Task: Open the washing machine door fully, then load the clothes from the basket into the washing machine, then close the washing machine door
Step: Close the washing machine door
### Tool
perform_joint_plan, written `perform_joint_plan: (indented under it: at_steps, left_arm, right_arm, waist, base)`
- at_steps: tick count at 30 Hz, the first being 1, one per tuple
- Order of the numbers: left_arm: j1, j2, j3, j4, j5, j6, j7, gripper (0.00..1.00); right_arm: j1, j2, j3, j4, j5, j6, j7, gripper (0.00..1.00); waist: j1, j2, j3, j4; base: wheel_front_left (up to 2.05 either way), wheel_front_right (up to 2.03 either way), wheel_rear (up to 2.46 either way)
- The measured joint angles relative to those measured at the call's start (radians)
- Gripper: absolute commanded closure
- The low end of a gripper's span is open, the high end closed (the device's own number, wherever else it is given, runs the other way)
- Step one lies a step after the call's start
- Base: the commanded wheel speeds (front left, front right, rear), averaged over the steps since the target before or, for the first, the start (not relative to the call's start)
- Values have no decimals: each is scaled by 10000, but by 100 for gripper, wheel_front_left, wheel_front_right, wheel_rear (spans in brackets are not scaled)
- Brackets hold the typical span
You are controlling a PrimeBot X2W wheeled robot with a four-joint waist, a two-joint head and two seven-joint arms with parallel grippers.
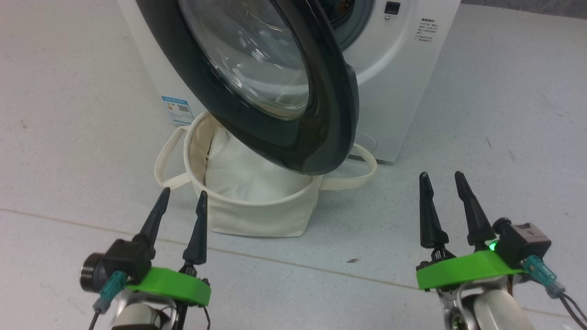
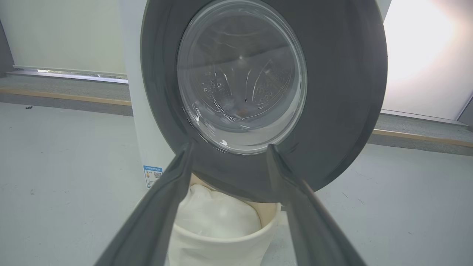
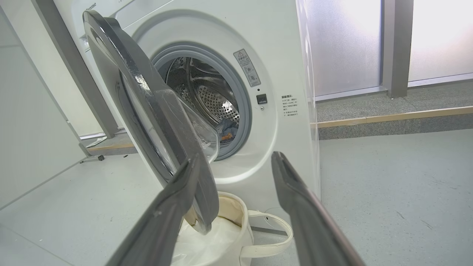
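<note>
With the clothes point(image 3: 227, 133) lying in the drum point(image 3: 207, 92) of the washing machine point(image 3: 275, 155), the left gripper point(image 1: 183, 192) and right gripper point(image 1: 441, 175) are hovering spread and empty before the basket point(image 1: 257, 220), which the half-swung washing machine door point(image 1: 332, 91) is overhanging, awaiting closing.

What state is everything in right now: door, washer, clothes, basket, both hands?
washing machine door: open, swung out from the front.
washing machine: mouth uncovered.
clothes: blue and orange fabric lying low in the drum.
basket: upright under the door, holding a white bundle.
left hand: open, empty.
right hand: open, empty.
</note>
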Motion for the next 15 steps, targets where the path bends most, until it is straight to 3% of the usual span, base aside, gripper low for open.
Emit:
perform_joint_plan:
  at_steps: [15]
  left_arm:
    - [412,-330,723,-253,541,-629,0,0]
  right_arm:
    - [2,0,121,25,-12,0,0,0]
  waist:
    - [0,0,-131,-174]
  base:
    - [0,0,0]
